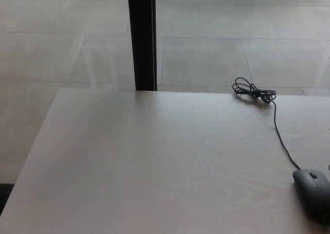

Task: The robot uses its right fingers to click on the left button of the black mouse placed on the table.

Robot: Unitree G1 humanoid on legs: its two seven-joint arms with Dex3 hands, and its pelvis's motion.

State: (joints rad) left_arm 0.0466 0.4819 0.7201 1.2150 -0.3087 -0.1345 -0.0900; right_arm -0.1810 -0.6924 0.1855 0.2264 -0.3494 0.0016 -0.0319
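Observation:
A black wired mouse (313, 194) lies on the pale wooden table (165, 162) at the lower right, partly cut off by the picture's right edge. Its thin black cable (281, 136) runs away from it to a tangled coil (253, 94) near the table's far edge. A tiny dark sliver (328, 167) shows at the right edge just above the mouse; I cannot tell what it is. Neither of my hands shows clearly in the head view.
A black vertical post (142, 38) stands behind the table's far edge, left of centre. Beyond it is a grey tiled floor (216, 43). The table's left edge slants down toward the lower left corner.

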